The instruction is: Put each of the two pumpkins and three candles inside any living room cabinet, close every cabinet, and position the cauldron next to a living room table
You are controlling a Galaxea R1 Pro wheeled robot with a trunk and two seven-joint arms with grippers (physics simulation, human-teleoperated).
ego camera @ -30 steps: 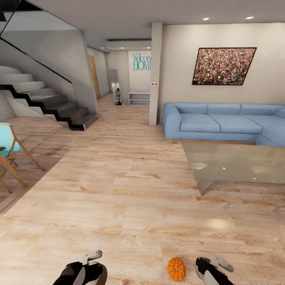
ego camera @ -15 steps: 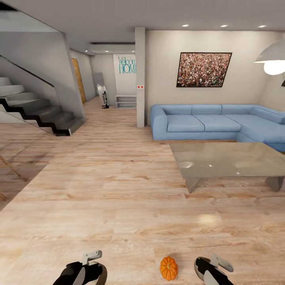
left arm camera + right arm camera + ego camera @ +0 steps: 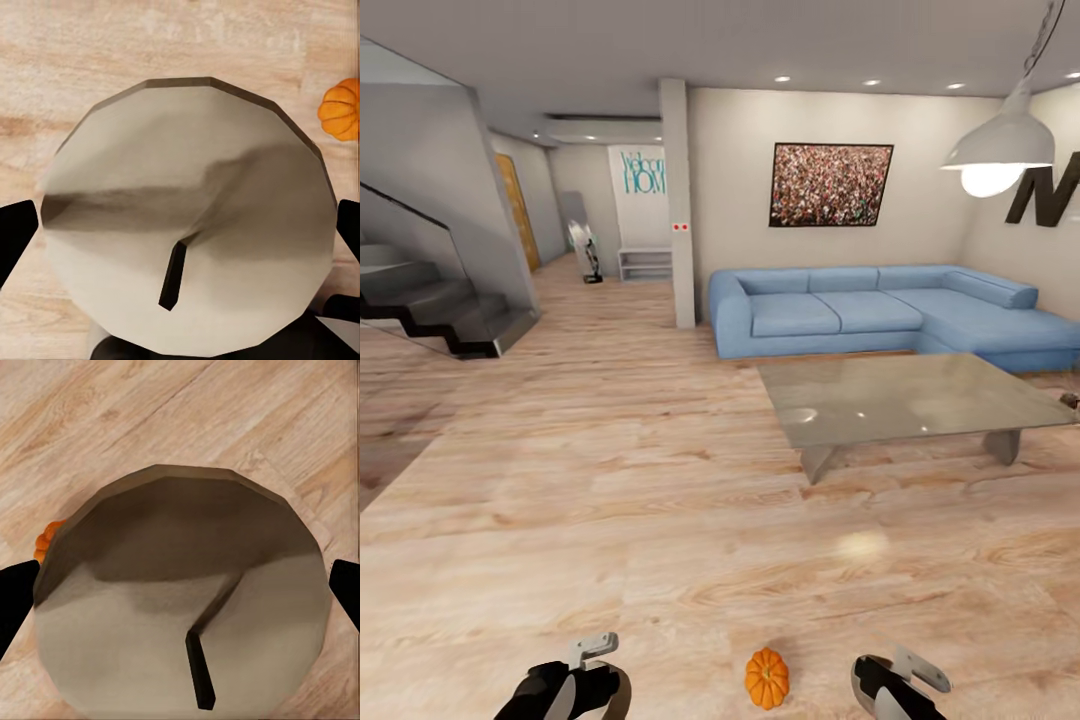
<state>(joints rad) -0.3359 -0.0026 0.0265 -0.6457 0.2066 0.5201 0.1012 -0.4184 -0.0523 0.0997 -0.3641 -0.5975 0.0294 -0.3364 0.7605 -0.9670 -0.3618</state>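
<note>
On the wood floor (image 3: 660, 480), a pumpkin (image 3: 767, 677) lay between the two grippers, nearer the right one (image 3: 890, 680). Each wrist view showed a candle clamped between dark fingertips: the left gripper (image 3: 180, 225) gripped one candle (image 3: 187, 217), the right another (image 3: 180, 592). A glass table (image 3: 900, 400) stood before the sofa (image 3: 880, 310).

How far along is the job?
Nothing looks done. In hand: each wrist view shows a candle between that gripper's fingers, apparently held. One pumpkin sits on the floor between the arms. Still to do: storing everything, closing cabinets, placing the cauldron by a table.
</note>
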